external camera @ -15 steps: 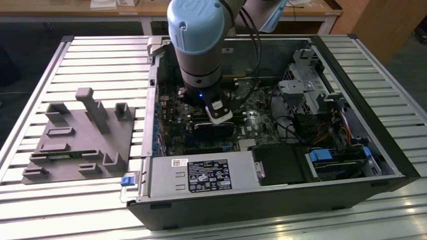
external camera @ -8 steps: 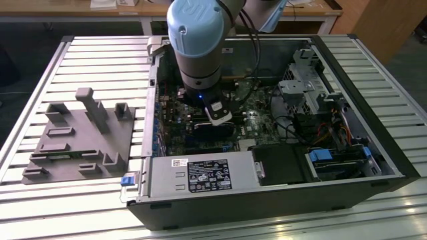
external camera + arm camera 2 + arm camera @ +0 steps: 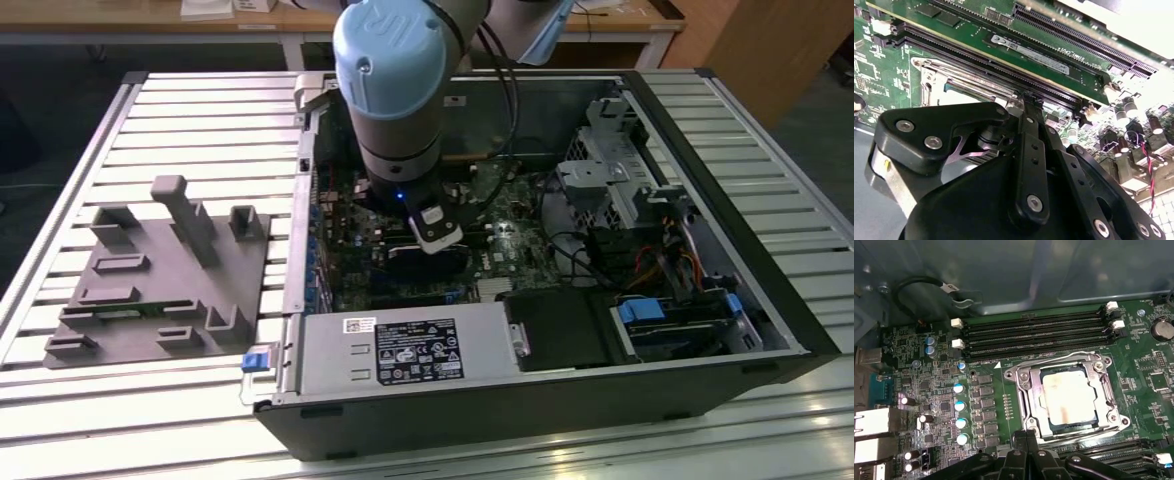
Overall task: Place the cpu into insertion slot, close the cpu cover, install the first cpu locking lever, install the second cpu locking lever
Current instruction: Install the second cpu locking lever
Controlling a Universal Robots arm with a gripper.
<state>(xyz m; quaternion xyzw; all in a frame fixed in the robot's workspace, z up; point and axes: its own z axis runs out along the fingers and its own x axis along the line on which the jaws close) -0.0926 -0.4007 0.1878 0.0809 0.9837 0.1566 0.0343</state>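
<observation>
In the first wrist view, the black gripper (image 3: 1026,450) hangs just at the near edge of the square silver-rimmed insertion slot (image 3: 1021,390) on the green circuit board (image 3: 989,405). Its jaws are pressed together with nothing between them. The flat silver-grey cpu (image 3: 1066,397) lies seated in the slot, framed by the thin silver cpu cover (image 3: 1106,390). Beyond run long black memory slots (image 3: 1034,335).

Open computer case (image 3: 747,300) on slatted table (image 3: 200,120), arm (image 3: 394,100) reaching down through its open side, gripper (image 3: 1026,450) low beside the cpu cover (image 3: 1104,390), long black memory slots (image 3: 1034,335) flanking the socket, capacitors (image 3: 960,405) standing close by, case wall (image 3: 1004,270) behind
</observation>
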